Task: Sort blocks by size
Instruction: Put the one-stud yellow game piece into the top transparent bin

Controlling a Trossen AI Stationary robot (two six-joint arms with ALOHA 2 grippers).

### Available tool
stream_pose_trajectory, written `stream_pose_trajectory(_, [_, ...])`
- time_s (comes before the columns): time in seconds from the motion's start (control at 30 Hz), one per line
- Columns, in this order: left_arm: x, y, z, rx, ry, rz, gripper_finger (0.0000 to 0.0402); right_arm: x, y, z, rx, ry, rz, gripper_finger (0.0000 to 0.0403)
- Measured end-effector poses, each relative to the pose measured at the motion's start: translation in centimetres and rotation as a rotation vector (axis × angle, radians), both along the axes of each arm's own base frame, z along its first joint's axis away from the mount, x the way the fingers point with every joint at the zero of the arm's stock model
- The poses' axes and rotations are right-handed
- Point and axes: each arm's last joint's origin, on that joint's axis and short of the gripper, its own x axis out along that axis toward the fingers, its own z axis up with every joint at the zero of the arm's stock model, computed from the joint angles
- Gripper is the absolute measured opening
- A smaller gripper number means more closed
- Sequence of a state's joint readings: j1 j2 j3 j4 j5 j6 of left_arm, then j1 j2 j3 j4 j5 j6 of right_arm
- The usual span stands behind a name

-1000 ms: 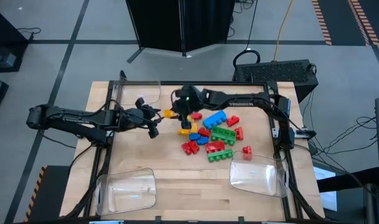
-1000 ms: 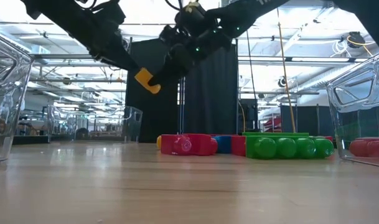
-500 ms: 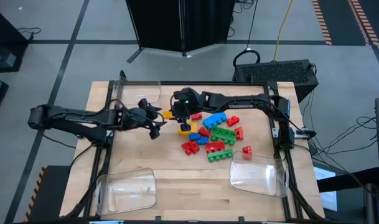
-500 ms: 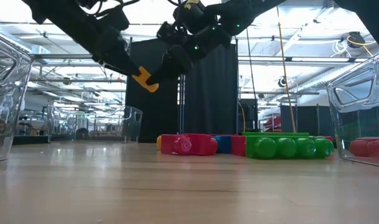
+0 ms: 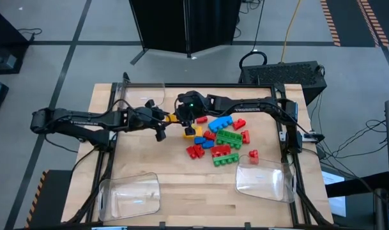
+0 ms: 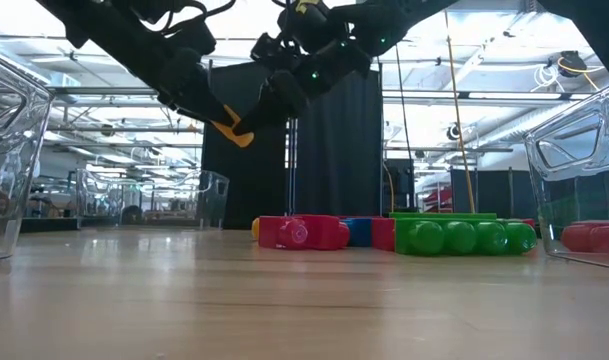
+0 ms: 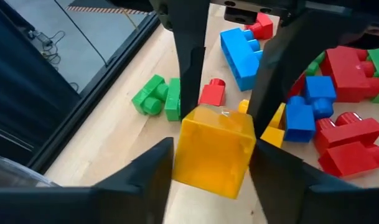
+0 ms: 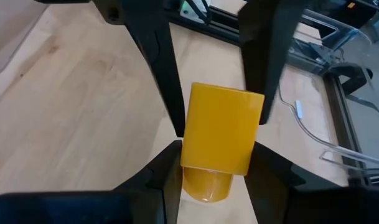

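Above the back half of the table (image 5: 137, 185), my two grippers met in mid-air over a single yellow block (image 5: 173, 117). My right gripper (image 8: 213, 163) was clamped on it, one finger pressed to each side, and my left gripper (image 7: 209, 163) had its own fingers still closing around the same block from the opposite end. The block hung well clear of the wood, as the low view showed, with open air beneath it (image 6: 230, 129).

The other blocks (image 5: 218, 140) lay in a loose pile just right of centre, red, green and blue pieces touching or overlapping, none near the table's edge. One red block (image 5: 253, 154) sat apart, just beside the front-right clear tray (image 5: 263, 181). A second tray (image 5: 130, 194) stood at the front-left corner and a third (image 5: 143, 93) at the back-left edge. Bare wood stretched between the pile and the two front trays.
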State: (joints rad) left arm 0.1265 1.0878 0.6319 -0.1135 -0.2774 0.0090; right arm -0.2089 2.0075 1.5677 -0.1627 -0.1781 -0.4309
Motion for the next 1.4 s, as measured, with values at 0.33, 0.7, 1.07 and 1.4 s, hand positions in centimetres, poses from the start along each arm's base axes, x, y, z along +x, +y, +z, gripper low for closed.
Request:
stream_pose_trajectory(0.33, [-0.1,0.7,0.0,-0.021,-0.006,0.008,0.0124,-0.1,-0.5,-0.1,0.062,0.015,-0.102,0.0174])
stream_pose_trajectory(0.7, [-1.7,3.3,0.9,-0.059,-0.043,0.283,0.0125,-1.4,-2.7,-0.9,0.201,0.115,-0.263,0.024])
stream_pose_trajectory(1.07, [-4.9,7.4,0.8,-0.082,0.091,0.609,0.0124,-1.8,-2.9,-1.3,0.278,0.16,-0.425,0.0237])
stream_pose_trajectory(1.4, [-6.4,9.5,0.4,-0.193,0.094,0.567,0.0136,-1.3,-1.6,-1.1,0.219,0.131,-0.482,0.0236])
